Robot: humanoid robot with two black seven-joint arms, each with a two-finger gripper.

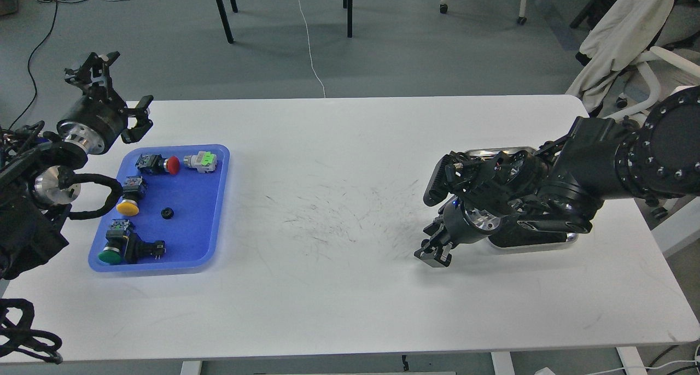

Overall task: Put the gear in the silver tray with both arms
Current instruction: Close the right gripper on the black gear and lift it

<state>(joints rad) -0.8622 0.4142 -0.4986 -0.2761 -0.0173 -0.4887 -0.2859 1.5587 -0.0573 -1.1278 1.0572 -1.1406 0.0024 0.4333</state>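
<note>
Where our right gripper hangs low over the white table, its fingers are too dark to tell apart, so we cannot tell how far it is open. Just behind it and to its right, under our right arm, lies the silver tray, most of it hidden by the wrist and forearm, with only its near rim and far edge showing. Well away across the table, our left gripper is raised above the table's far left corner with its fingers spread wide and nothing between them. Below and just nearer to us than that gripper sits the blue tray. In it, the small black gear lies alone near the middle, with the green button and yellow button toward the tray's left side, and the red button and a grey-green switch at the far end, closest under the open fingers.
</note>
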